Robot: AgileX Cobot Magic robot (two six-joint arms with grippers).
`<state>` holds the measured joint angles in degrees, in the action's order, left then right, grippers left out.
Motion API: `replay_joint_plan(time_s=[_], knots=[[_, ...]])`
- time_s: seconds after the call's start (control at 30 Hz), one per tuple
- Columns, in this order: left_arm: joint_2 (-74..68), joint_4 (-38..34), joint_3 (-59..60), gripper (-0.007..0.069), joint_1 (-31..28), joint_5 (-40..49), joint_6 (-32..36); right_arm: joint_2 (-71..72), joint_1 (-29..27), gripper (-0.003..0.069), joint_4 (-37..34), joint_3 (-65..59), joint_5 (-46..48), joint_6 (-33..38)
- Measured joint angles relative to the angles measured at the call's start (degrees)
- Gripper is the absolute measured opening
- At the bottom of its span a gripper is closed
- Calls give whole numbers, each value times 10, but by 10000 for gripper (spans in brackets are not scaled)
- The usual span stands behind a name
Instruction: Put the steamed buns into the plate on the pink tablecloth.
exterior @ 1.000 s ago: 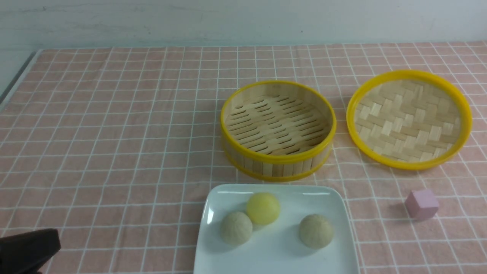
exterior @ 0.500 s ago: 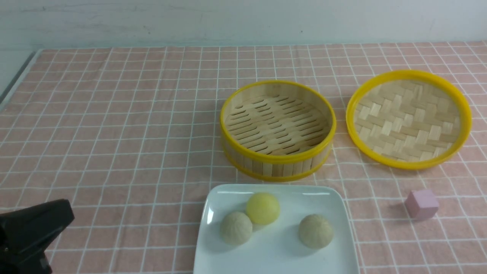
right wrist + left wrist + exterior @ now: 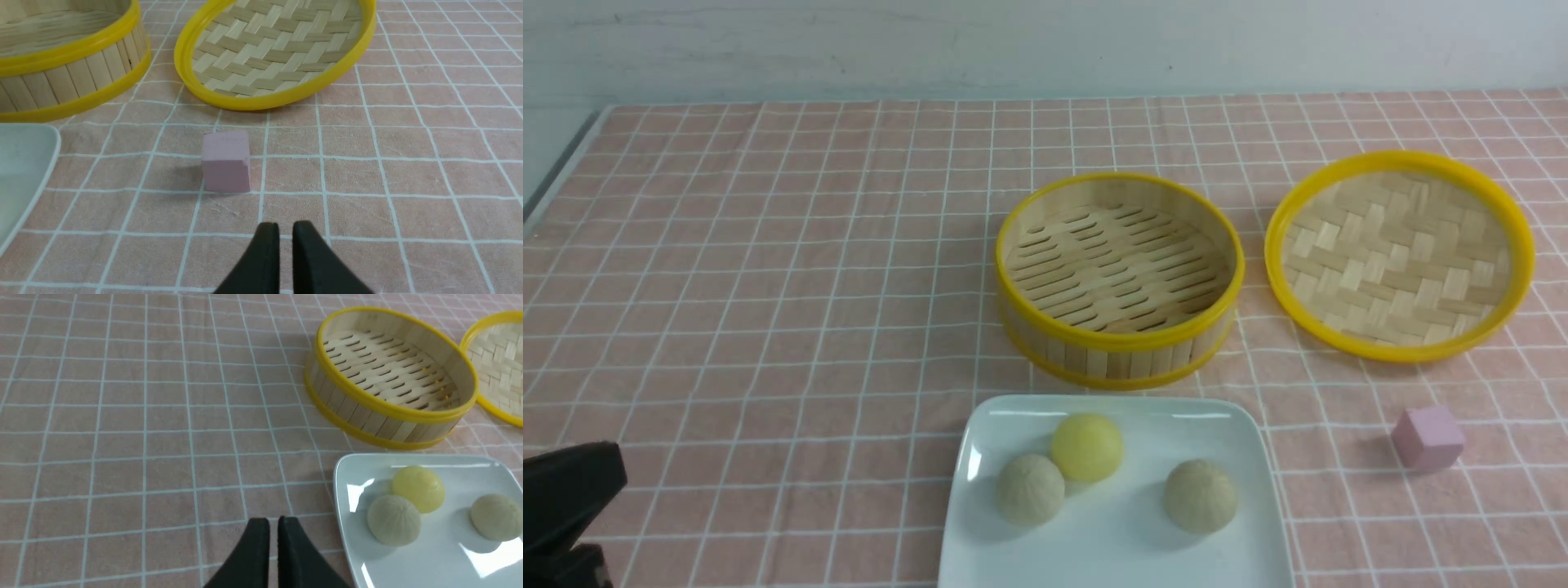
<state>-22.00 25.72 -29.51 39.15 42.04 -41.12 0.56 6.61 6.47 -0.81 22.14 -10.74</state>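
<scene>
Bamboo basket (image 3: pixel 1120 278) empty; woven lid (image 3: pixel 1401 255) beside (rightward); pink cube (image 3: pixel 1427 438) apart.

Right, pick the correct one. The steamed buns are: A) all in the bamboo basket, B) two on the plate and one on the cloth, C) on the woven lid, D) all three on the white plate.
D: the yellow bun and both greyish buns sit on the plate, while the bamboo basket holds none.
</scene>
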Motion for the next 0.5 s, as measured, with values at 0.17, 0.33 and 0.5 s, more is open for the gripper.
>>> replay_joint_plan(time_s=[0.17,0.33,0.5], knots=[[36,13,25,67,0,-22,25,0,0,82,0,0,0,0],[139,25,86,72,-1,-53,27,0,0,90,0,0,0,0],[219,-5,150,76,-43,-83,44,0,0,92,0,0,0,0]])
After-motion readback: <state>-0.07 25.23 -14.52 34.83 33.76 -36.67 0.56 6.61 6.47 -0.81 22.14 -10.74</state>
